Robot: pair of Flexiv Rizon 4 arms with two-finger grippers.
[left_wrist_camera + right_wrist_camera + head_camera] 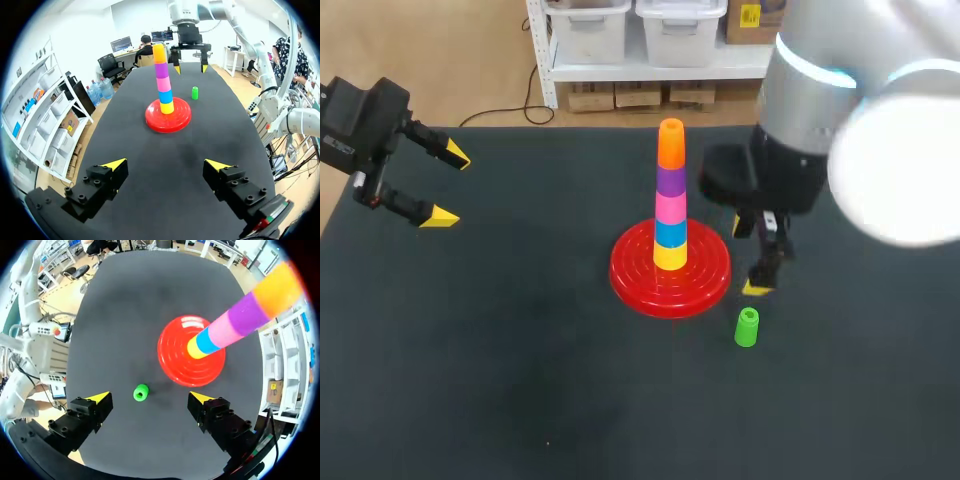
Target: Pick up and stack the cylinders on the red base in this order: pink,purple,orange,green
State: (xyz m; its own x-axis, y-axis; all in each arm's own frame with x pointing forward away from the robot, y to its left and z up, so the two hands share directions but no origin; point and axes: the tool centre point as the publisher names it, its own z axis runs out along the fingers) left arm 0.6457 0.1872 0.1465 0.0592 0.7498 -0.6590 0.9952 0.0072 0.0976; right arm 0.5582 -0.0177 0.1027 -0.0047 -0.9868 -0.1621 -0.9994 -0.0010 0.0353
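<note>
From the head view, my left gripper [448, 187] hangs over the far left of the table [520, 380], fingers spread wide with nothing between them. My right gripper [750, 258] hangs just right of the red base [630, 282], pointing down, its fingers apart and empty. On the base's post the stack reads, from the bottom, yellow cylinder [670, 257], blue cylinder [670, 233], pink cylinder [670, 207], purple cylinder [670, 180] and orange cylinder [671, 145]. The green cylinder [747, 327] stands upright on the table, to the near right of the base and apart from it, just nearer than my right gripper's lower tip.

In the left wrist view, my left gripper [166, 165] is wide open over bare table. Well ahead of it stands the red base [152, 119] with its stack, orange cylinder [159, 53] topmost. The green cylinder [195, 93] stands beside the base. Beyond it my right gripper [190, 69] hangs with its tips parted.

In the right wrist view, my right gripper [150, 399] is fully open and holds nothing. The green cylinder [141, 392] sits below, between the two fingers, touching neither. Ahead of the gripper is the red base [167, 362]. The stack rises from it: yellow cylinder, blue cylinder, pink cylinder [222, 330], purple cylinder [245, 315], orange cylinder [277, 287].
</note>
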